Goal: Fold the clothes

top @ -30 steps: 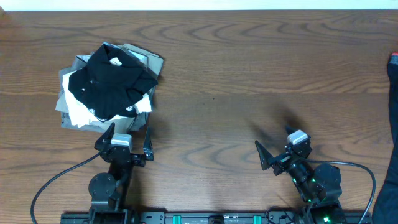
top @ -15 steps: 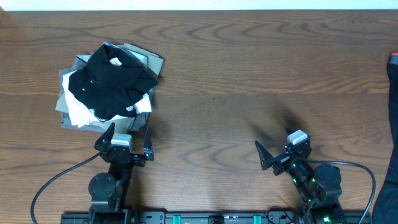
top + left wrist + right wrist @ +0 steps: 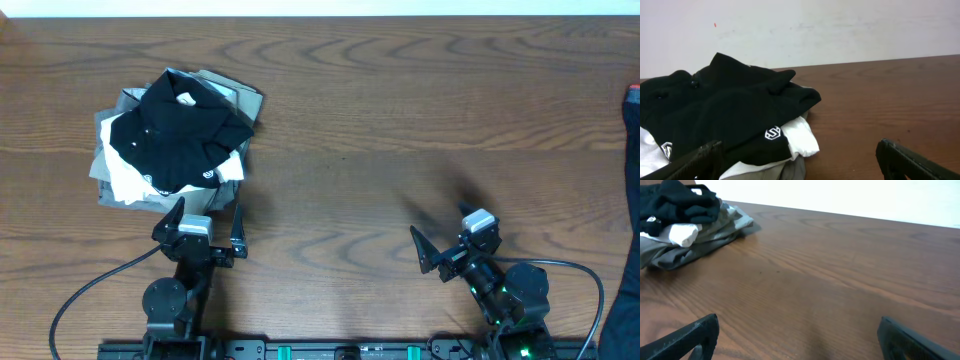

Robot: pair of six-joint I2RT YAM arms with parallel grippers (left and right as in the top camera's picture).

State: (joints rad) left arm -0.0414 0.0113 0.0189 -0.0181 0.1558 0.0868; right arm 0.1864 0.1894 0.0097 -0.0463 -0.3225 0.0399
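Observation:
The clothes point(image 3: 631, 200) show only as a dark strip with a red patch at its top, at the table's far right edge, mostly cut off by the overhead view. My left gripper point(image 3: 208, 222) stands open at the front left, just short of a pile of other garments, with nothing between its fingers point(image 3: 700, 161). My right gripper point(image 3: 438, 222) is open over bare wood at the front right, well left of the clothes. In the right wrist view its fingers point(image 3: 690, 337) frame empty tabletop.
A pile sits at the back left: a black shirt with small white marks point(image 3: 178, 130) point(image 3: 725, 112) on top of white point(image 3: 800, 136) and grey garments point(image 3: 235, 98). The same pile point(image 3: 685, 215) shows far left in the right wrist view. The wooden table point(image 3: 400, 130) meets a white wall behind.

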